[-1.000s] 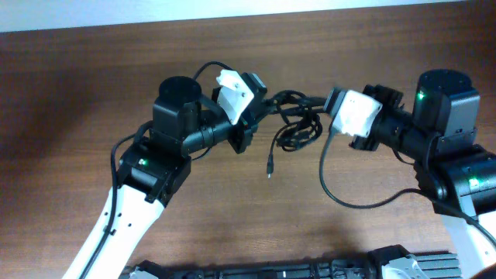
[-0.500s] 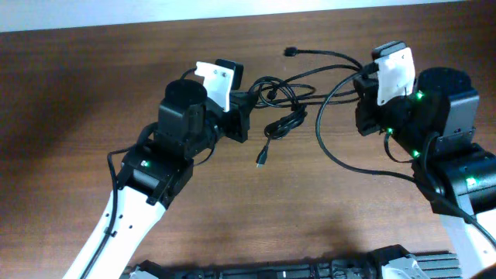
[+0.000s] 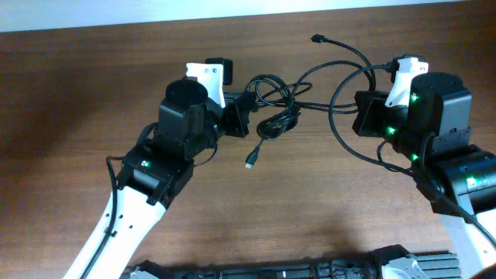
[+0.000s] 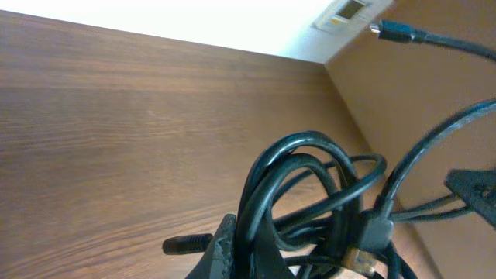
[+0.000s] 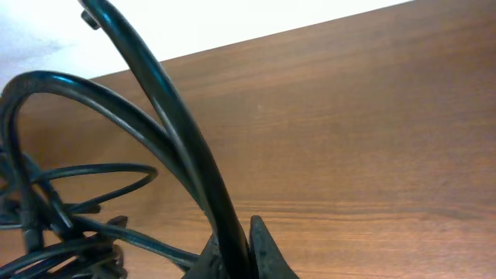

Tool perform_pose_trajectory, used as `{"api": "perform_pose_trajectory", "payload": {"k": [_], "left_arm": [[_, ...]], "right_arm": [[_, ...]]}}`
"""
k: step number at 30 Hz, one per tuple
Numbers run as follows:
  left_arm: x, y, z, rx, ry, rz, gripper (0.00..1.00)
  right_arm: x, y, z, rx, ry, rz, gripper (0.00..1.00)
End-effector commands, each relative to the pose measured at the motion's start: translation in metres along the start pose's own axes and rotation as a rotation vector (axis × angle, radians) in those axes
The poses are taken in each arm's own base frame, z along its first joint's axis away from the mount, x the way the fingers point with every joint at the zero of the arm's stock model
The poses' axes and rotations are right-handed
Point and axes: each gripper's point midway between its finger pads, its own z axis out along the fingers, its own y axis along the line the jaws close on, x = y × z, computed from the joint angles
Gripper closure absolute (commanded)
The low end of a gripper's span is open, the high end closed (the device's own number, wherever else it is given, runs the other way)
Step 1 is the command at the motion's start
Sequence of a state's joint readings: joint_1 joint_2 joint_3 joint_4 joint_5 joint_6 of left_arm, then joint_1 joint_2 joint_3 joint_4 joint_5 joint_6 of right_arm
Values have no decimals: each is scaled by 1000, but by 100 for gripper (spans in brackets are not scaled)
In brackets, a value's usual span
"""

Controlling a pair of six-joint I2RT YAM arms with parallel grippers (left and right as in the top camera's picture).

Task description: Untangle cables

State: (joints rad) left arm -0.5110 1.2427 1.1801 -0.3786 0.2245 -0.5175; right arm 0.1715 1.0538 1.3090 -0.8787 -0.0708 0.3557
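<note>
The cables (image 3: 275, 108) are a black tangle hanging between my two grippers above the brown table (image 3: 77, 85). My left gripper (image 3: 244, 112) is shut on a looped strand at the tangle's left side; in the left wrist view the loops (image 4: 298, 182) rise out of the gripper (image 4: 246, 252). My right gripper (image 3: 363, 108) is shut on several strands, which in its own view run up between the fingers of the gripper (image 5: 236, 248). One plug (image 3: 250, 163) dangles below the tangle. Another plug (image 3: 317, 38) sticks out toward the far edge. A long loop (image 3: 349, 151) sags beneath the right gripper.
The table's far edge meets a white wall (image 3: 232, 8). A black rack (image 3: 310, 267) lies along the near edge between the two arm bases. A gold-tipped plug (image 4: 360, 260) sits inside the tangle close to the left fingers.
Both grippers have drawn back toward the far edge and apart. The right wrist has turned, swinging a free plug end outward. The tangle has loosened and the dangling plug has shifted left.
</note>
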Motion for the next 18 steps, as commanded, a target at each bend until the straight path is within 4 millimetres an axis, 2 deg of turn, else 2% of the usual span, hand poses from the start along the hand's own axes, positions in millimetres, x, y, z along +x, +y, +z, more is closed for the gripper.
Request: {"api": "perform_pose_trajectory", "payload": {"k": [1,3,5,7,9,13,14,16,18], "left_arm": [[-22,12,-12,-72,-86,53,100],[-22,12,-12,-76,-82,144,100],[-20,7,-12,-50,-67,222,100],[-13,-7,-11,33,-39,322,100],[-2,-34,-14,196,-11,510,100],[10,-56,-21,347,6,630,100],[12,-60,-23,377,10,640,100],[15,-64,-25,408,17,640,100],[16,-69,-27,436,14,644,100]], "right_arm": [[0,-2,-3,0,0,28,42],[0,-3,-3,1,0,28,14],[-1,-2,-3,-1,-1,19,1],[0,9,-4,-64,2,-129,0],[9,36,-8,-231,12,-439,0],[26,60,-17,-416,-14,-823,1],[29,64,-19,-447,-31,-915,7],[34,66,-21,-478,-47,-1021,12],[37,65,-21,-484,-38,-1047,18]]}}
